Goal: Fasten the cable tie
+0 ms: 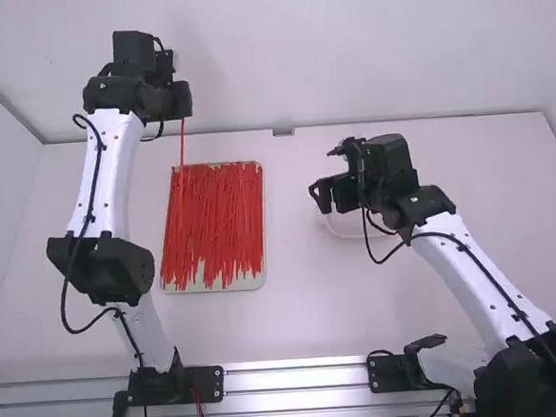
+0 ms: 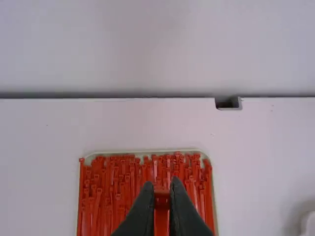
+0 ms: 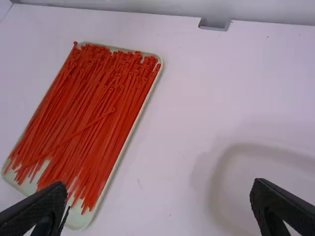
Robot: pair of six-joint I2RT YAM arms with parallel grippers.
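Left jaws are pinching one red cable tie (image 1: 182,144), clearest in the left wrist view. From the high view it dangles over the tray's (image 1: 250,285) far end. Right jaws gape wide above the counter (image 1: 360,289).

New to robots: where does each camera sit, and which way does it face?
High view: above and behind, looking forward and down on the white table; left arm and right arm show.
Left wrist view: on the left wrist, looking across the pale rectangular tray of red plastic cable ties; left gripper pinches one tie.
Right wrist view: on the right wrist, looking down at the table; right gripper open.
Shared: the tray.
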